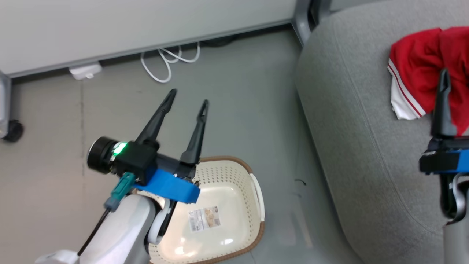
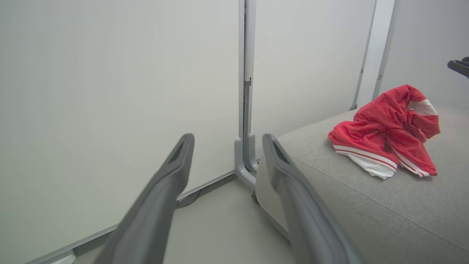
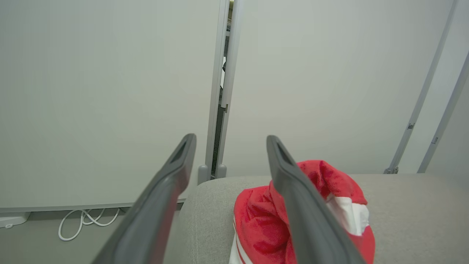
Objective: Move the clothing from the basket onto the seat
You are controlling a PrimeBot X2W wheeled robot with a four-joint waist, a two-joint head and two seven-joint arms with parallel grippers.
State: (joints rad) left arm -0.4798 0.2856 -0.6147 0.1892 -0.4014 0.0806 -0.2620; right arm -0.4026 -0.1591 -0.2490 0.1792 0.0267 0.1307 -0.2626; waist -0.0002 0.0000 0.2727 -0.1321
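The grey floor (image 1: 227, 110) fills the left of the scene. On it the basket (image 1: 234, 160) stands near, a little apart from the seat's left edge. Far off, by the foot of the pale wall panel (image 1: 146, 25), lie a looped white cable (image 1: 165, 66) and a white adapter (image 1: 85, 70); a black caster (image 1: 14, 131) rests at far left. The grey seat (image 1: 359, 146) rises on the right, and the clothing (image 1: 421, 62) lies crumpled on its far right part.

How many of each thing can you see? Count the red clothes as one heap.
Clothes heap: 1
Basket: 1
Seat: 1
Cable: 1
Grippers: 2 (left gripper, right gripper)
Total: 6
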